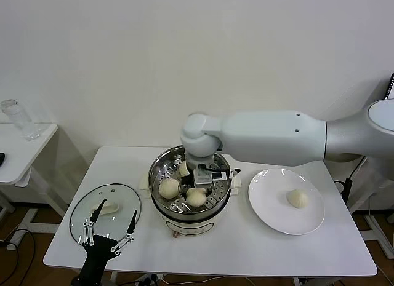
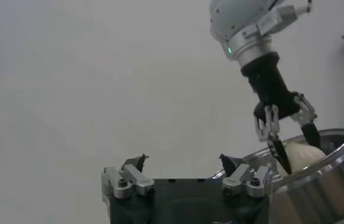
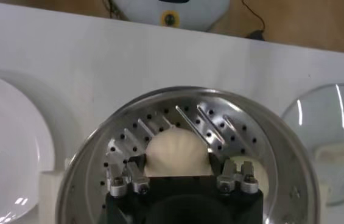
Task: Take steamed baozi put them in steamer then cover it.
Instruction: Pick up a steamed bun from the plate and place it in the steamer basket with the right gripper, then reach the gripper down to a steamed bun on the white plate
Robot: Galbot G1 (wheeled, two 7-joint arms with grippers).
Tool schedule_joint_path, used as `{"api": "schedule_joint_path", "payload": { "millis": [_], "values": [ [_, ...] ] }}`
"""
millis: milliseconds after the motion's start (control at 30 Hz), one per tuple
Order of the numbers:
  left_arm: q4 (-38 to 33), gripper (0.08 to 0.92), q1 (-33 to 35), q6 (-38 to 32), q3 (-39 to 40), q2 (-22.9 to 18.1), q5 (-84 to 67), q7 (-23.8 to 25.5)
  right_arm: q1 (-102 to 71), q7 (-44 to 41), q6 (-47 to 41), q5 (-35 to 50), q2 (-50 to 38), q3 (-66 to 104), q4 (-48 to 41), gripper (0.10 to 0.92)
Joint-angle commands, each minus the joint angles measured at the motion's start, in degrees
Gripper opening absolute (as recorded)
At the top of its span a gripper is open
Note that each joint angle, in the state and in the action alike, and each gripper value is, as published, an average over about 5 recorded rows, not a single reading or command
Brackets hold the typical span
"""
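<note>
Down inside the steamer (image 1: 161,169), the right gripper (image 3: 176,159) has its fingers on either side of a steamed baozi (image 3: 174,153) on the perforated tray, touching or nearly so, with two more buns (image 1: 169,187) beside it. One bun (image 1: 298,198) lies alone on the white plate (image 1: 271,207) to the right, while the cover (image 1: 117,194) rests flat on the white table (image 1: 246,249) to the left. Just by the cover, at the table's near edge, the left gripper (image 1: 109,228) hangs spread wide and empty.
</note>
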Motion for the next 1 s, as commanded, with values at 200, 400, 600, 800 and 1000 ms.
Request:
{"api": "schedule_joint_path", "payload": {
  "millis": [200,400,600,800,1000],
  "values": [
    [0.1,0.823,0.0,-0.1,0.0,-0.1,-0.1,-0.1,-3.3,-0.3,1.4,-3.8,1.6,0.1,-0.2,0.730],
    [0.2,0.823,-0.2,-0.1,0.1,-0.1,-0.3,-0.1,-2.7,0.0,1.3,-4.5,0.0,2.1,0.0,0.801],
    [0.4,0.823,-0.6,0.1,0.3,-0.2,-0.3,-0.1,-1.5,-1.0,-1.2,-2.0,-6.4,9.1,0.4,0.822],
    [0.7,0.823,-1.0,0.1,0.4,-0.2,-0.2,0.0,0.7,-1.7,-13.6,10.7,-18.8,13.4,-1.2,0.823],
    [0.7,0.823,-1.2,0.3,1.4,-0.1,-0.1,0.0,-0.1,-0.5,-25.3,24.7,-27.5,14.7,-15.8,0.823]
  ]
}}
